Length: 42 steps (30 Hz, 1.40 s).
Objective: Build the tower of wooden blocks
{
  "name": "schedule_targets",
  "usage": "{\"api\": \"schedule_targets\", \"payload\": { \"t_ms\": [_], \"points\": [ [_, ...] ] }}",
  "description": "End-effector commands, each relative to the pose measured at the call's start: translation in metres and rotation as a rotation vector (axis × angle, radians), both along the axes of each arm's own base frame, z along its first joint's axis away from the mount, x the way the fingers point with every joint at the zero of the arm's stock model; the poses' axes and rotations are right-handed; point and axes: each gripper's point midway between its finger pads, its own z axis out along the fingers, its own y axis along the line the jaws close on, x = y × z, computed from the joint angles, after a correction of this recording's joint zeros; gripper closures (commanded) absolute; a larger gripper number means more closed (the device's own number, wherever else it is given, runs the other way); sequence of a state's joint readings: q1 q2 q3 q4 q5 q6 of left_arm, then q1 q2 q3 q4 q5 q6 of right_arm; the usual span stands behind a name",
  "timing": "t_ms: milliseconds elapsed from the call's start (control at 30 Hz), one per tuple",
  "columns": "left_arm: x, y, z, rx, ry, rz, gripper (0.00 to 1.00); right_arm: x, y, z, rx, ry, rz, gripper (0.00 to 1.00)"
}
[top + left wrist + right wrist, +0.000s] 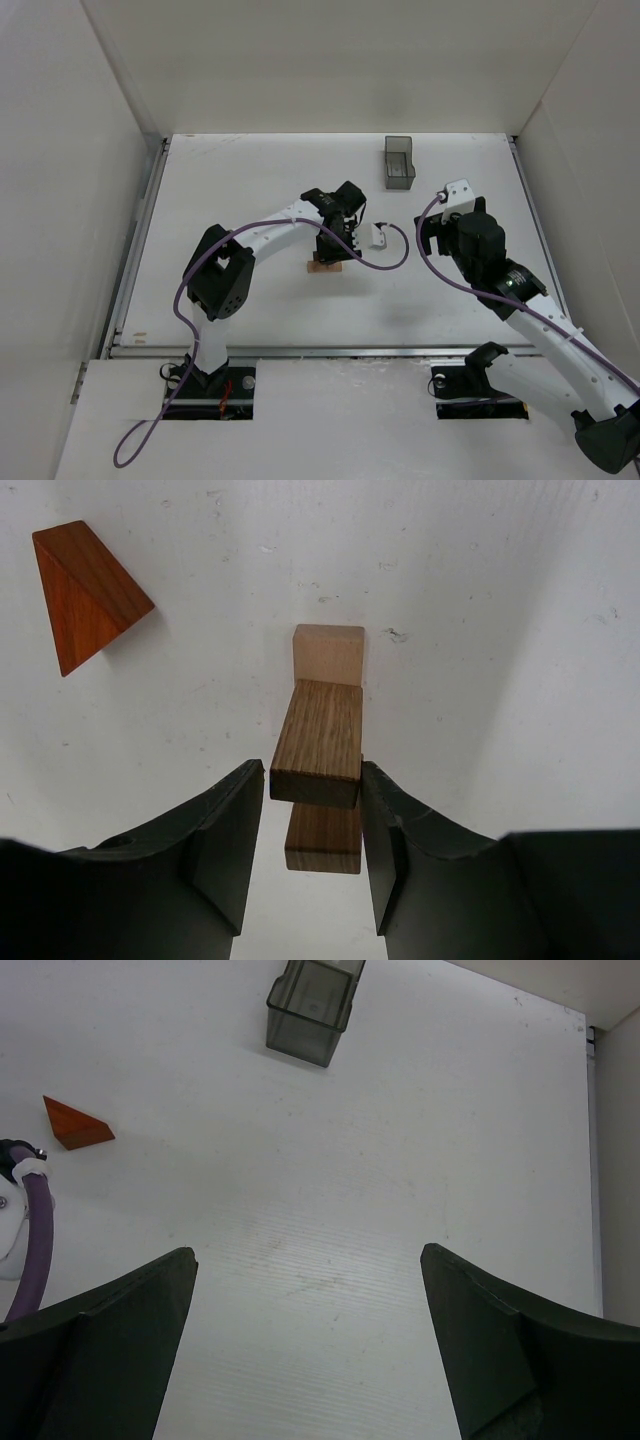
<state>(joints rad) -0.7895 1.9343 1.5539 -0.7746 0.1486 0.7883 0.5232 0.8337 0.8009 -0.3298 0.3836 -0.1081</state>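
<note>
We log the left gripper (313,780), the nearer arm, its jaws hugging the dark wood block (318,742) (held or loose, we cannot tell), long axis upright, orange roof piece (85,590) ahead-left, right gripper (308,1260) spread wide, empty.

Three rectangular wooden blocks (325,266) show in the left wrist view. There is one pale block (328,652) at centre, one upper brown block (320,742) just below it in the frame, and one lower brown block (323,838) near the bottom. One orange triangular piece (85,590) sits at upper left. One translucent grey bin (399,162) appears near the top of the overhead view. There are two arms, the left arm (250,245) and the right arm (520,300). Each carries one end effector, the left end effector (313,780) and the right end effector (308,1260). There is one white surface (250,180).
</note>
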Motion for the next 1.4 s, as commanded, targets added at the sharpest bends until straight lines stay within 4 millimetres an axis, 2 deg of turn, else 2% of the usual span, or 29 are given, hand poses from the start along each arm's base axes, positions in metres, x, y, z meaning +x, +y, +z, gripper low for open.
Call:
{"api": "schedule_targets", "payload": {
  "t_ms": [0, 233, 300, 333, 367, 600, 767, 800, 833, 867, 933, 967, 1033, 1067, 1100, 1133, 1200, 1233, 1300, 1333, 1367],
  "points": [
    [0.007, -0.001, 0.011, -0.016, -0.023, 0.005, 0.6, 0.004, 0.003, 0.005, 0.019, -0.031, 0.008, 0.01],
    [0.0, -0.007, 0.015, -0.046, 0.015, 0.0, 0.59, 0.002, 0.009, 0.0, 0.025, -0.016, 0.044, 0.01],
    [-0.004, -0.006, 0.014, -0.045, 0.033, -0.003, 0.53, 0.002, 0.013, -0.001, 0.031, -0.013, 0.063, 0.01],
    [-0.004, -0.006, 0.017, -0.045, 0.033, -0.003, 0.44, 0.001, 0.014, -0.001, 0.026, -0.013, 0.076, 0.01],
    [-0.005, -0.008, 0.017, -0.053, 0.041, -0.006, 0.41, 0.001, 0.016, -0.001, 0.03, -0.01, 0.089, 0.01],
    [0.003, -0.011, 0.033, -0.097, 0.029, 0.023, 0.35, 0.002, 0.027, 0.002, 0.045, -0.002, 0.135, 0.01],
    [0.011, -0.02, 0.072, -0.197, -0.003, 0.048, 0.33, 0.009, 0.036, 0.009, 0.045, 0.001, 0.167, 0.01],
    [0.013, -0.019, 0.087, -0.229, -0.015, 0.062, 0.33, 0.012, 0.039, 0.017, 0.053, -0.009, 0.176, 0.01],
    [0.013, -0.019, 0.087, -0.229, -0.015, 0.062, 0.33, 0.013, 0.043, 0.012, 0.042, 0.007, 0.191, 0.01],
    [0.015, -0.017, 0.1, -0.263, -0.03, 0.075, 0.33, 0.017, 0.046, 0.021, 0.051, -0.005, 0.2, 0.01],
    [0.012, -0.018, 0.112, -0.293, -0.033, 0.09, 0.33, 0.024, 0.06, 0.02, 0.041, 0.016, 0.257, 0.01],
    [0.013, -0.015, 0.118, -0.313, -0.031, 0.105, 0.33, 0.029, 0.064, 0.034, 0.047, -0.006, 0.277, 0.01],
    [0.014, -0.006, 0.137, -0.36, -0.048, 0.145, 0.33, 0.038, 0.082, 0.031, 0.031, 0.021, 0.356, 0.01],
    [0.012, -0.002, 0.141, -0.374, -0.043, 0.162, 0.33, 0.044, 0.084, 0.033, 0.034, 0.026, 0.362, 0.01],
    [0.01, 0.006, 0.153, -0.4, -0.057, 0.179, 0.33, 0.049, 0.09, 0.04, 0.032, 0.021, 0.379, 0.01],
    [0.016, 0.018, 0.15, -0.411, -0.057, 0.221, 0.33, 0.056, 0.097, 0.028, 0.015, 0.056, 0.399, 0.01],
    [0.018, 0.034, 0.152, -0.444, -0.061, 0.296, 0.33, 0.066, 0.106, 0.026, 0.02, 0.072, 0.439, 0.01],
    [0.019, 0.054, 0.151, -0.454, -0.072, 0.356, 0.33, 0.076, 0.11, 0.009, 0.014, 0.12, 0.441, 0.01],
    [0.03, 0.07, 0.156, -0.504, -0.111, 0.453, 0.33, 0.085, 0.122, -0.004, 0.011, 0.158, 0.483, 0.01],
    [0.03, 0.079, 0.165, -0.537, -0.139, 0.488, 0.33, 0.093, 0.126, -0.004, 0.003, 0.158, 0.487, 0.01],
    [0.036, 0.097, 0.157, -0.531, -0.148, 0.559, 0.33, 0.102, 0.132, -0.026, -0.019, 0.206, 0.504, 0.01]
  ]
}}
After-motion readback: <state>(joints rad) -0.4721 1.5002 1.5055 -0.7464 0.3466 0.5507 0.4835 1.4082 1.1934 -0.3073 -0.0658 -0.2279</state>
